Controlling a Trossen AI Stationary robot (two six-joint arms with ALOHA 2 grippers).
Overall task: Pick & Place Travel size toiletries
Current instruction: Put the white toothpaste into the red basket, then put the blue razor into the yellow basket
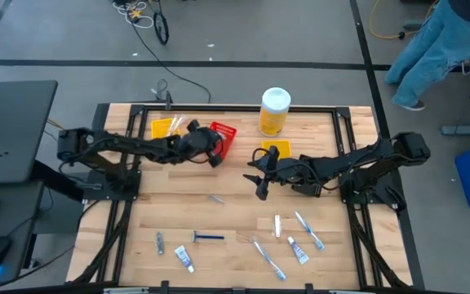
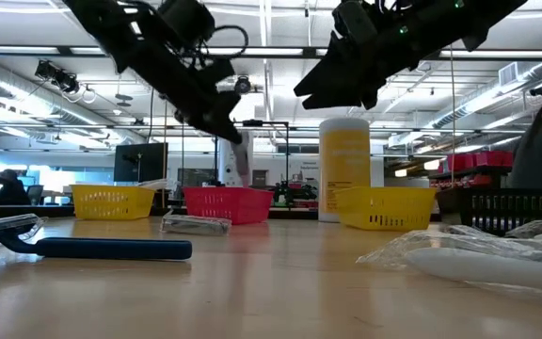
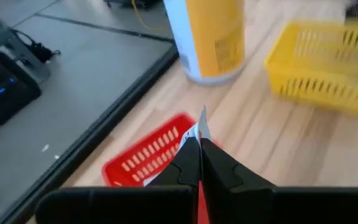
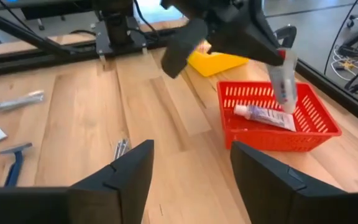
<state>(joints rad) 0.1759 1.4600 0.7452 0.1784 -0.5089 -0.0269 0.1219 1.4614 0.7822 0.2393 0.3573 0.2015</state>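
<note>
My left gripper (image 4: pixel 272 55) hangs over the red bin (image 4: pixel 272 134), shut on a white mini toothpaste tube (image 4: pixel 283 78) with red and blue marks. A second tube (image 4: pixel 263 115) lies inside that bin. In the high view my left gripper (image 1: pixel 213 153) is by the red bin (image 1: pixel 225 135). My right gripper (image 1: pixel 259 181) hovers open over bare wood at mid-table, touching nothing. Other toiletries lie on the near half of the table: a blue razor (image 1: pixel 209 237), tubes (image 1: pixel 184 260) (image 1: pixel 298 251), toothbrushes (image 1: pixel 268 257) (image 1: pixel 308 230) and a packet (image 1: pixel 160 242). My left gripper pinches the toothpaste tube between its two fingers by the tube's upper end (image 4: pixel 282 59), coming from above and slanting down. The tube hangs below the fingers, nearly upright and lifted clear, with its lower end (image 4: pixel 287 106) over the red bin's inside.
A big yellow bottle with a white cap (image 1: pixel 274 110) stands at the far edge. One yellow bin (image 1: pixel 170 126) sits left of the red bin, another (image 1: pixel 277 151) just beyond my right gripper. A small piece (image 1: pixel 216 198) lies mid-table. A person stands beyond the far right corner.
</note>
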